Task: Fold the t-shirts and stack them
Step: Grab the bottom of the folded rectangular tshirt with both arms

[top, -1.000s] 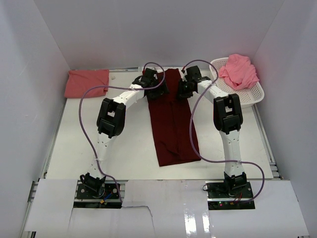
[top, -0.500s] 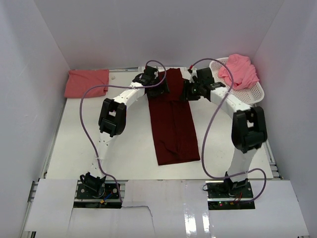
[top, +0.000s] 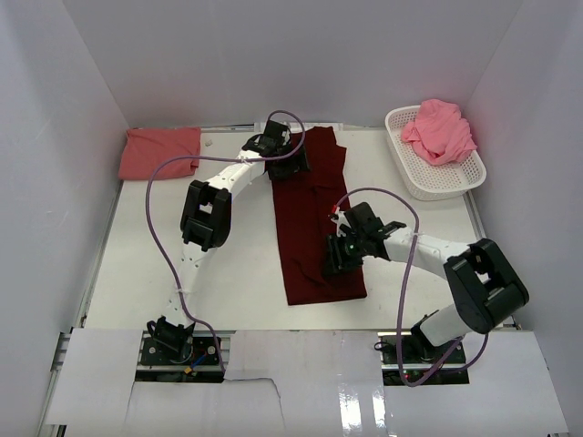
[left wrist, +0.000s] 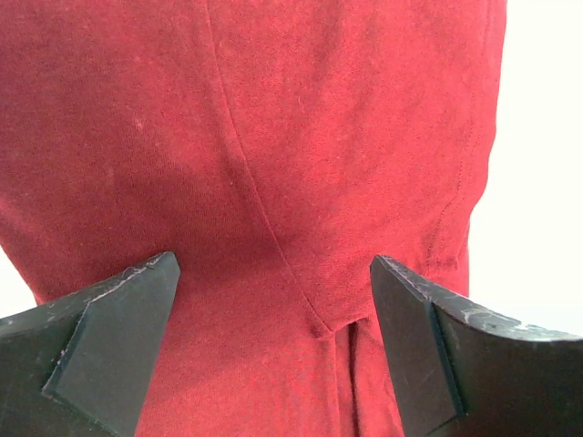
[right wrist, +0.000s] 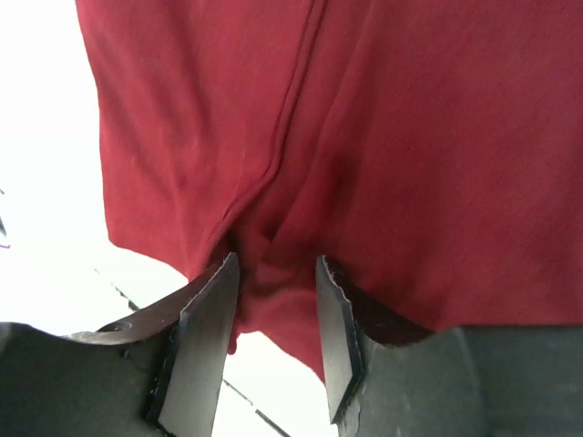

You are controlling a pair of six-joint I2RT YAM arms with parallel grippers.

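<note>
White walls (top: pixel 64 137) stand close along the left, far and right edges of the table (top: pixel 228 273). Bare tabletop lies on both sides of the maroon t-shirt (top: pixel 314 228): a wide strip toward the left edge, and another toward the right edge, nearer than the basket (top: pixel 437 182). The maroon t-shirt is folded into a long narrow strip running from the far edge down the middle, its lower hem near the near edge. Its surface is mostly flat, with a lengthwise crease.

The left gripper (left wrist: pixel 273 337) hangs over the strip's far end, fingers (left wrist: pixel 109 346) spread wide with cloth showing below them. The right gripper (right wrist: pixel 273 319) sits at the strip's right side toward the near end, fingers part open over a puckered bunch of the maroon cloth.

The salmon t-shirt (top: pixel 159 152) lies folded in the far left corner. The light pink t-shirt (top: pixel 439 130) is crumpled in the basket at the far right corner.
</note>
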